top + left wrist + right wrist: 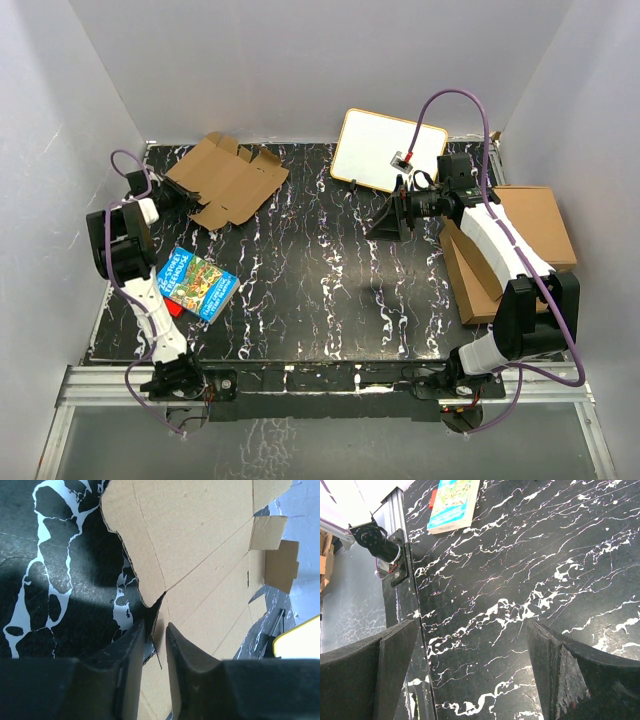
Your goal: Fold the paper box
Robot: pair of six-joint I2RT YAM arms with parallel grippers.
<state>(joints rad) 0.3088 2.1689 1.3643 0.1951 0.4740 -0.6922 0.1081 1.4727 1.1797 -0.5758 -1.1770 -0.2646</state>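
Jaws on left gripper [155, 630] are straddling paper box [200, 545] edge, can't tell if I'm clamping; right gripper [470, 630] is gaping wide.

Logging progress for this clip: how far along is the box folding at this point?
Done: nothing folded yet; the paper box lies as an open sheet at the far left of the table. In hand: the left tool straddles one edge of it, fingers close either side; a firm grip isn't clear. The right tool hangs wide open over the table. Left: every fold.
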